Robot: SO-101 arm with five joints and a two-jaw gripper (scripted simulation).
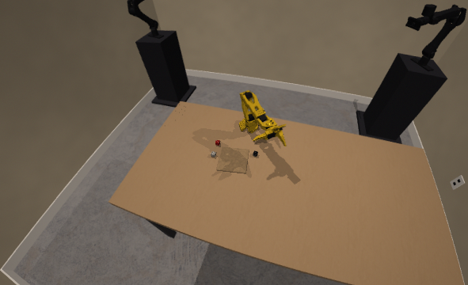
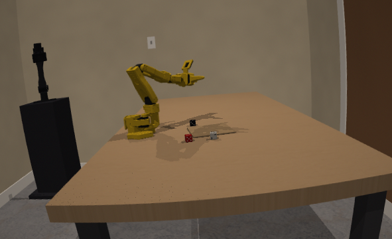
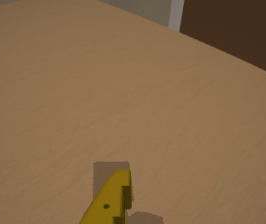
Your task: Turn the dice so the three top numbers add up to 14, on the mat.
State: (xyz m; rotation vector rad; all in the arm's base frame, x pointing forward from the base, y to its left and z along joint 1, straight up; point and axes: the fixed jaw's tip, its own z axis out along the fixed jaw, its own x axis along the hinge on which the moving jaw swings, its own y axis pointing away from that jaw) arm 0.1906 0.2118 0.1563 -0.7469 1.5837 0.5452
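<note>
A thin tan mat [image 1: 234, 161] [image 2: 227, 133] lies on the table. A red die [image 1: 218, 142] [image 2: 188, 138] sits off the mat, near its corner on the arm's side. A white die [image 1: 213, 153] [image 2: 213, 135] sits off the mat, beside its left edge in the top view. A black die [image 1: 255, 153] [image 2: 192, 123] sits off the mat, beside the opposite edge. The numbers on top are too small to read. My gripper [image 1: 269, 142] [image 2: 201, 78] is wide open and empty, high above the table and away from the dice. The wrist view shows one finger and no dice.
The yellow arm's base [image 1: 248, 126] [image 2: 140, 133] stands near the table's back edge in the top view. The wooden table [image 1: 336, 198] [image 2: 265, 172] carries the arm's shadows, some across the mat. Two black arms stand on dark pedestals [image 1: 164, 67] [image 1: 400, 95] beyond the table.
</note>
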